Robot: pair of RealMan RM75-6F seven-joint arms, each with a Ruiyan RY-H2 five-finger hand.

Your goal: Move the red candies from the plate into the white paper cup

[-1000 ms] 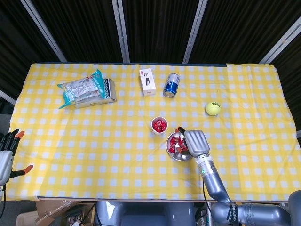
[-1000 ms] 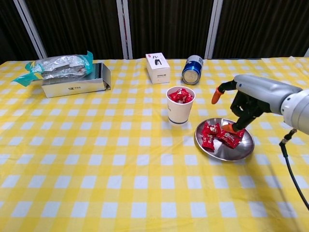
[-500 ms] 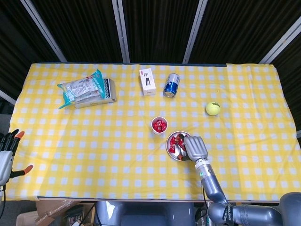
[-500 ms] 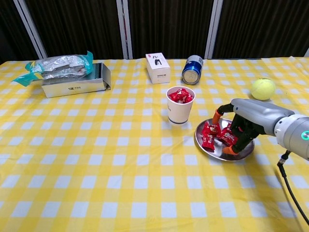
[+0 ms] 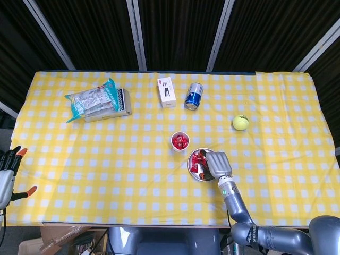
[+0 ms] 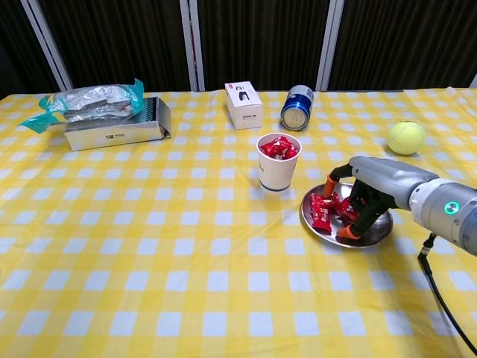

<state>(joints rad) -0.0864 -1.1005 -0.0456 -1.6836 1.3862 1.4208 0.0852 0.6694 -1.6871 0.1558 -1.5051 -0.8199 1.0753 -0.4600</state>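
Red candies (image 6: 323, 211) on the plate (image 6: 375, 233) now sit under the lowered right hand (image 6: 363, 200), fingers curled around them; grasp unclear.

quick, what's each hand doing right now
Left hand: open, holding nothing, off the table's left edge.
Right hand: down over the red candies in the plate; whether it grips one cannot be told.

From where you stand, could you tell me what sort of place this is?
Probably a robot test setup, not a home: a yellow checked tablecloth set with odd items such as a tennis ball and drink can, dark curtains behind.
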